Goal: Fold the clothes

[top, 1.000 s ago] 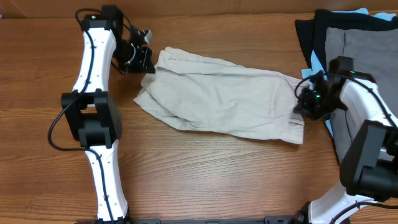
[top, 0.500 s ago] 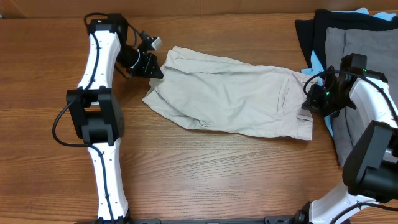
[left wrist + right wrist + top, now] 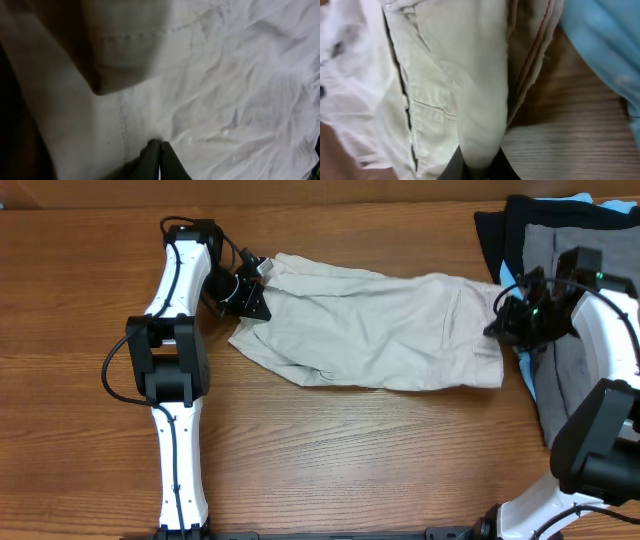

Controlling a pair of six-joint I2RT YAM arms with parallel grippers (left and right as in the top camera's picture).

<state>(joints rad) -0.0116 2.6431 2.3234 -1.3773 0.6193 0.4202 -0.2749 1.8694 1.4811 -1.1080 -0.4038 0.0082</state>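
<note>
Beige shorts lie stretched across the upper middle of a wooden table. The left gripper presses down on their left end, jaws together on the cloth. The right gripper clamps their right end, beside dark clothes at upper right.

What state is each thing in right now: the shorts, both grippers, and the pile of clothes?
khaki shorts: unfolded, right end lifted, left end pressed down
left gripper: shut, pressing down on khaki shorts
right gripper: shut on khaki shorts
grey garment: lying flat on the black garment
light-blue garment: partly covered
</note>
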